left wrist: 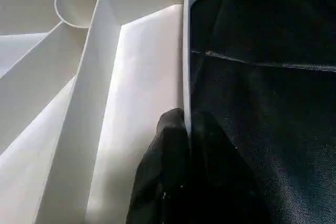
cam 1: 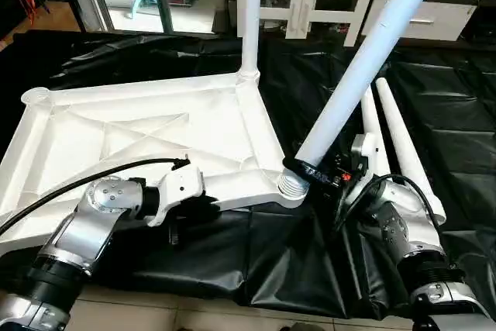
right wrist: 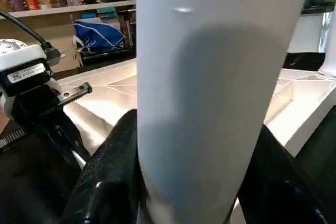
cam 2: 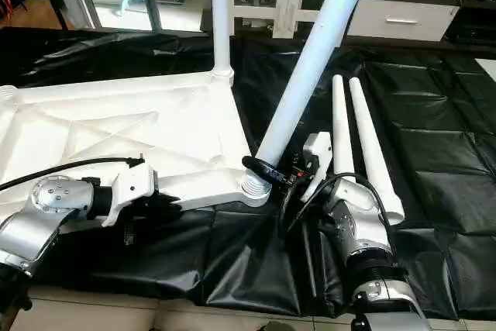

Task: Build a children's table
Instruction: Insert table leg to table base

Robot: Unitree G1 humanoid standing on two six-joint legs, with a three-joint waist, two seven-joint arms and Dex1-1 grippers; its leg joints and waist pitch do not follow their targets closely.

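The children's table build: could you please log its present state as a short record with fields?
tabletop: upside down on black sheet, ribs up
far corner: one leg upright in its socket
near corner socket: second leg tilted, its end at the socket
left tool: shut on the tabletop's near rim
right tool: shut on the tilted leg near its lower end
spare legs: two, lying side by side on the sheet

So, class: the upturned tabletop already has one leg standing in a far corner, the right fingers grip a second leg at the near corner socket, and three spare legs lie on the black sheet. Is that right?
Not quite. Two spare legs lie on the black sheet, not three, as the left eye view shows. The rest holds: one standing leg in the tabletop's far corner, and the right fingers gripping a second leg at the near corner socket.
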